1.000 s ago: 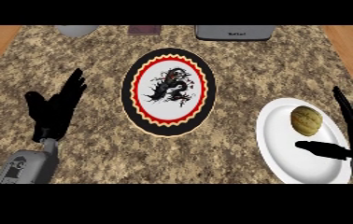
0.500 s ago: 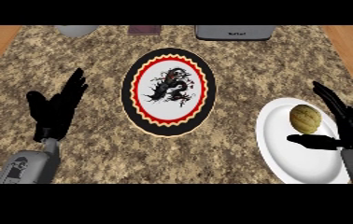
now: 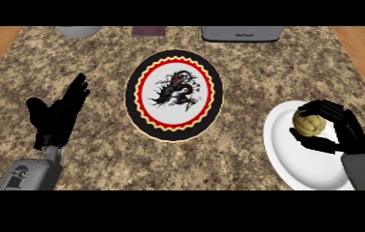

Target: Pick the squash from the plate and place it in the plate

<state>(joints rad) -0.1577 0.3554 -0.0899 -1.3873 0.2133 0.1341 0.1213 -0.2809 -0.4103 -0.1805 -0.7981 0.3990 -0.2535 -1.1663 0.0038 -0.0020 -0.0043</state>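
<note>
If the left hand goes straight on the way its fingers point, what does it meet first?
The left hand points up and slightly right; probably bare counter first, passing left of the patterned plate, though height is unclear.

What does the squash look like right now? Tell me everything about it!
The squash is small, round and pale yellow-tan, with a bumpy, ridged skin. It sits on the upper part of the white plate at the counter's right side. The right robot hand is curled round it: black fingers wrap over its top and right side, and the thumb comes in just below it. Whether it is lifted off the plate cannot be told.
</note>
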